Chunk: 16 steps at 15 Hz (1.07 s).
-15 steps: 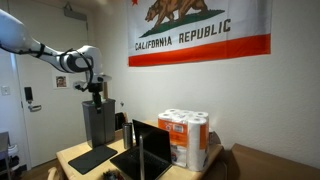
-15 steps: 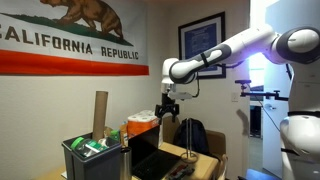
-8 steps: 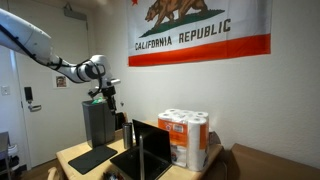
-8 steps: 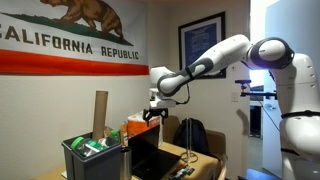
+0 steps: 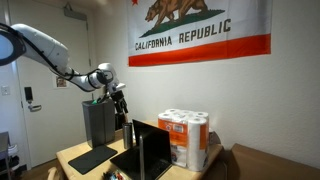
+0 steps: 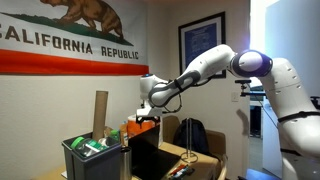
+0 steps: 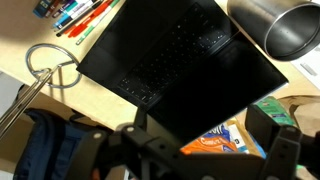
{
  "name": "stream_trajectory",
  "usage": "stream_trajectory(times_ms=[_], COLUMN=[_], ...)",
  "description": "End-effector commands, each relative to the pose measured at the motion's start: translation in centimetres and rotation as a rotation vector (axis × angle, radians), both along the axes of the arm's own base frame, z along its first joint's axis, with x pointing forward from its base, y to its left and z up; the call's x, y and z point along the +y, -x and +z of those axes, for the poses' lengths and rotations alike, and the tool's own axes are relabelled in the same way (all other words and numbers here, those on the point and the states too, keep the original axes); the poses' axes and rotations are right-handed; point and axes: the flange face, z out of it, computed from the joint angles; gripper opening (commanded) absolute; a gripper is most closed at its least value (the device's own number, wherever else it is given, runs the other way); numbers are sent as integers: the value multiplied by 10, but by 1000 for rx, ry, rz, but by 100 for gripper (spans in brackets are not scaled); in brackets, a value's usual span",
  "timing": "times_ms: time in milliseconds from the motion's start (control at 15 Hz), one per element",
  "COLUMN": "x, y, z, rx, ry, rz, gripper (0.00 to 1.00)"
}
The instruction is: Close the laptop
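Note:
The black laptop [image 5: 140, 152] stands open on the wooden table, its dark screen upright and about as tall as the paper-roll pack [image 5: 186, 138]. It also shows in an exterior view [image 6: 150, 155]. In the wrist view its keyboard base and dark screen panel [image 7: 170, 65] fill the middle. My gripper [image 5: 121, 101] hangs above and just behind the screen's top edge, apart from it; it also shows in an exterior view [image 6: 146, 118]. In the wrist view the gripper [image 7: 203, 138] is open and empty, with the fingers [image 7: 272, 124] wide apart.
A tall dark grey container [image 5: 97, 122] and a flat dark mat [image 5: 92, 157] lie beside the laptop. A bin with a cardboard tube [image 6: 100, 115] stands in front. The wrist view shows a metal cylinder [image 7: 292, 28], pens [image 7: 78, 14], a wire loop [image 7: 52, 66] and a dark bag [image 7: 40, 140].
The arm has swung over toward the laptop's screen and come lower, so the gripper now hangs near the screen's top edge. The laptop has not moved.

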Motion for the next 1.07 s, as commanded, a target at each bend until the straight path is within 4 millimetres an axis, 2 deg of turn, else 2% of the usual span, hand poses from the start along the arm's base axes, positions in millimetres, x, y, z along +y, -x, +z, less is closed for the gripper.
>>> stream_trajectory(times_ms=[0, 200, 600, 1000], x=[6, 11, 25, 40], y=[-26, -41, -64, -68], z=[-20, -36, -51, -80], rx=[-64, -109, -178, -160], ry=[30, 65, 110, 124], rz=[-73, -108, -141, -135], gripper=[100, 100, 100, 100])
